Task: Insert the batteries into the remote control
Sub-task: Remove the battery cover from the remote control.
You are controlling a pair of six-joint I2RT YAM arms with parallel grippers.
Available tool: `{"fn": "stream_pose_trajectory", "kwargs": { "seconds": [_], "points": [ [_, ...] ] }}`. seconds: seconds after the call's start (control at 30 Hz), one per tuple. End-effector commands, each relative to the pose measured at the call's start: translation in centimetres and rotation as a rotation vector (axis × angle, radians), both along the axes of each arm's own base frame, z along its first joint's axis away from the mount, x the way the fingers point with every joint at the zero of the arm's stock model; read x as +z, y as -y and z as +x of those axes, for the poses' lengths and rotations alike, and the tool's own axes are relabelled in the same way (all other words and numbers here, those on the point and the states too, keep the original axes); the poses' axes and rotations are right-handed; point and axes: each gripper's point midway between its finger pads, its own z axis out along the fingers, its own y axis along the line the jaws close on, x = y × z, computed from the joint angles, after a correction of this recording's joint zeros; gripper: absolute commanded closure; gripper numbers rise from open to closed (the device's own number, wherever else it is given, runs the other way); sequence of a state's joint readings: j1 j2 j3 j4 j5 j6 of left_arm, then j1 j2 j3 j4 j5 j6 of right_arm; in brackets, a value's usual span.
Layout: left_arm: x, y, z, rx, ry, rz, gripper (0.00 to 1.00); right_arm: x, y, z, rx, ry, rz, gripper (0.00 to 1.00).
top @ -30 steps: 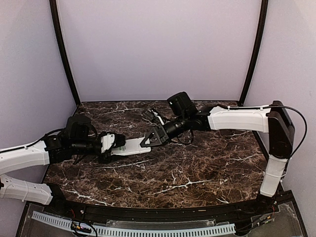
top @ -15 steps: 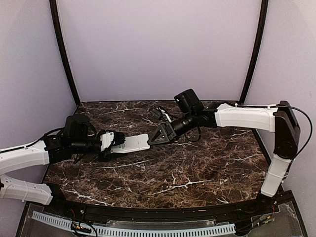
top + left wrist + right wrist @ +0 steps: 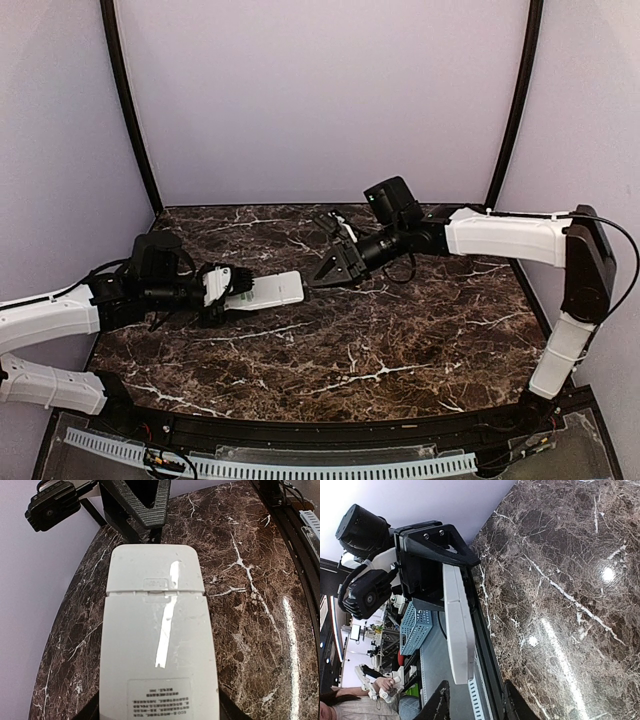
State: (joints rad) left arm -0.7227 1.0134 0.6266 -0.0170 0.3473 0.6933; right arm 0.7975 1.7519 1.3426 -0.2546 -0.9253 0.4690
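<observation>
The remote control (image 3: 268,291) is a flat white handset held level above the table, back side up. In the left wrist view the remote control (image 3: 157,630) shows a closed battery cover and a printed label. My left gripper (image 3: 226,290) is shut on its near end; its fingers (image 3: 88,713) sit at the remote's sides. My right gripper (image 3: 322,272) is open and empty, a short gap from the remote's far end. In the right wrist view the remote (image 3: 457,625) is edge-on, beyond my right gripper (image 3: 475,705). No batteries are in view.
The dark marble table (image 3: 400,330) spreads under both arms. A perforated white rail (image 3: 300,467) runs along the near edge. A blue basket (image 3: 415,627) stands off the table beyond that edge. Purple walls close in the back and sides.
My right gripper has drawn back to the right, away from the remote's far end, and a gap has opened between them. My left gripper and the remote have stayed nearly still.
</observation>
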Motion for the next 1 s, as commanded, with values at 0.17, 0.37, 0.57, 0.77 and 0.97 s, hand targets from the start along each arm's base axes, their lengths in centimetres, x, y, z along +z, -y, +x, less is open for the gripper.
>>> {"fn": "stream_pose_trajectory", "kwargs": {
  "seconds": [0.17, 0.37, 0.57, 0.77, 0.97],
  "points": [
    [0.1, 0.0, -0.3, -0.006, -0.017, -0.014, 1.00, 1.0, -1.3, -0.5, 0.026, -0.036, 0.088, 0.70],
    [0.2, 0.0, -0.4, -0.009, -0.014, -0.015, 1.00, 0.1, -2.1, -0.8, 0.033, -0.043, 0.063, 0.68],
    [0.2, 0.0, -0.3, -0.007, -0.011, -0.015, 1.00, 0.8, -2.1, -0.9, 0.041, -0.032, 0.078, 0.77],
    [0.0, 0.0, -0.3, -0.005, -0.015, -0.009, 1.00, 0.7, -1.9, -1.2, 0.050, -0.042, 0.073, 0.83],
    [-0.5, 0.0, -0.2, -0.002, -0.024, 0.005, 1.00, 1.3, -1.7, -1.4, 0.054, -0.038, 0.079, 0.87]
  ]
}}
